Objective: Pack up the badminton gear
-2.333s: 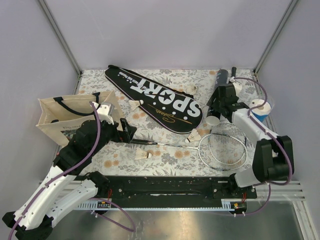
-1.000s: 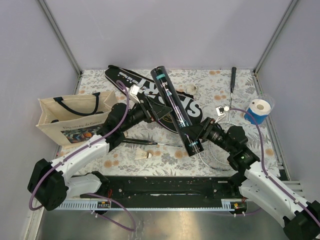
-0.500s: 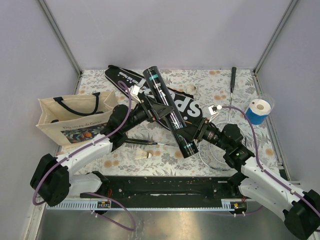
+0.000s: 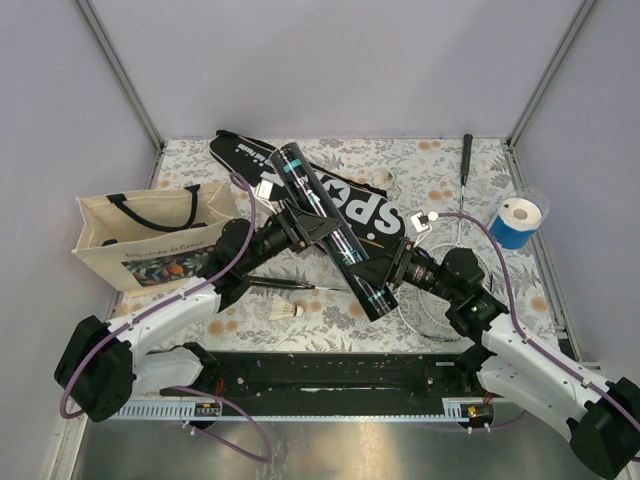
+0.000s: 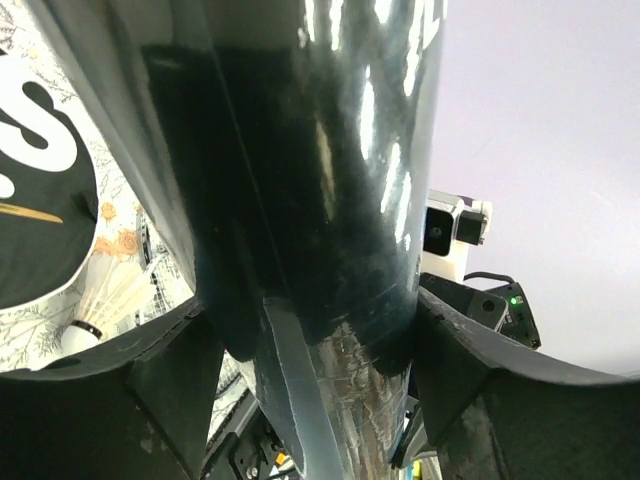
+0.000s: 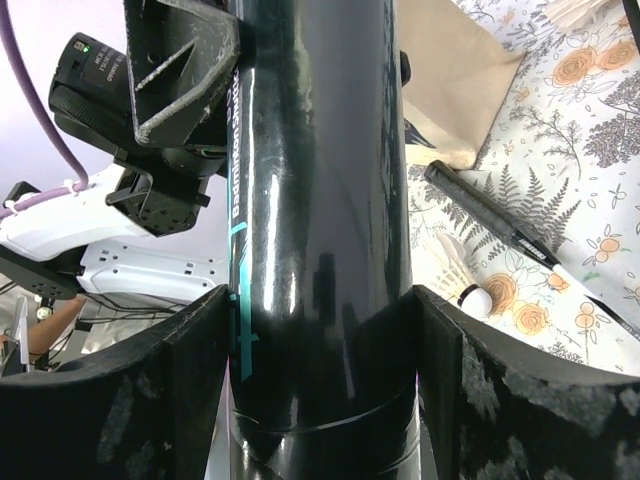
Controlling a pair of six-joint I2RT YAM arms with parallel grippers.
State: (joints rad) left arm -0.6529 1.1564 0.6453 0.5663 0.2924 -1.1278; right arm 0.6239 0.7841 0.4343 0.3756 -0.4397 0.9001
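Note:
A long black tube [image 4: 305, 185] with teal print hangs tilted above the table. My right gripper [image 4: 385, 268] is around its lower end, the tube [image 6: 320, 150] filling the space between the jaws [image 6: 320, 300]. My left gripper [image 4: 320, 225] is shut on the middle of the tube [image 5: 300, 150], one finger against each side [image 5: 310, 310]. Under the tube lies the black "SPORT" cover [image 4: 250, 160]. The silver racket's head [image 4: 425, 322] shows under my right arm, its handle [image 4: 285, 285] to the left. One white shuttlecock [image 4: 290, 312] lies near the front, another [image 4: 385, 180] by the cover.
A beige tote bag [image 4: 140, 240] with black handles stands at the left. A blue and white roll [image 4: 518, 220] sits at the right wall, and a thin black tool [image 4: 465, 158] lies at the back right. A shuttlecock [image 6: 465, 275] lies beside the racket handle [image 6: 500, 225].
The tube has swung to the left in my right gripper. My left gripper's jaws have closed in onto the tube's middle.

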